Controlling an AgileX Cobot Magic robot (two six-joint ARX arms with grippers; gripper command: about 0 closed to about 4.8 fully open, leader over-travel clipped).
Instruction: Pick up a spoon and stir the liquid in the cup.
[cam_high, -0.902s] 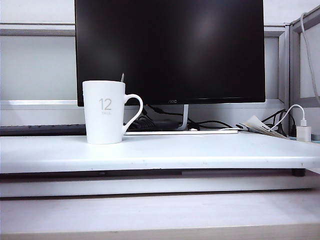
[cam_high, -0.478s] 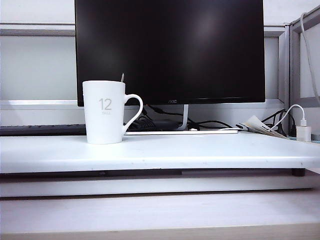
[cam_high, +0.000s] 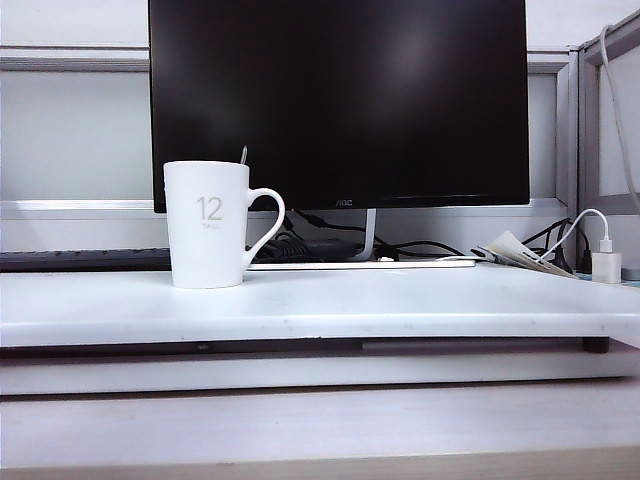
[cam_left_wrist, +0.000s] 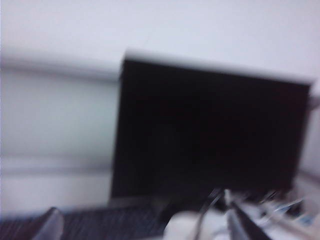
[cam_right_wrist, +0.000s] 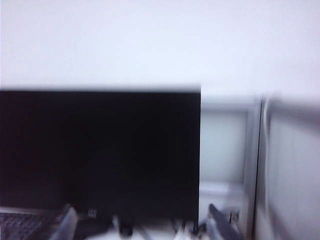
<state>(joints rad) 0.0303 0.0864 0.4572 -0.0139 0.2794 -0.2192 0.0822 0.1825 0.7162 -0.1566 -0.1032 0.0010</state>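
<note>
The cup (cam_high: 207, 225) is white with grey "12 TALL" print. The spoon (cam_high: 244, 155) is silvery-grey, the table (cam_high: 400, 310) white.

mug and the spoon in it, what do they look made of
Mug: probably glazed ceramic, judging by its smooth, opaque white wall with a soft sheen and grey print. Spoon: likely metal, since its thin silvery-grey handle tip glints above the rim.

Things counted on the tabletop (cam_high: 400, 310)
One cup (cam_high: 207, 225), one spoon (cam_high: 244, 155), one monitor (cam_high: 340, 100), one keyboard (cam_high: 80, 259), one charger plug (cam_high: 606, 266); two tools, left tool (cam_left_wrist: 145, 227) and right tool (cam_right_wrist: 142, 225), both facing the monitor.
</note>
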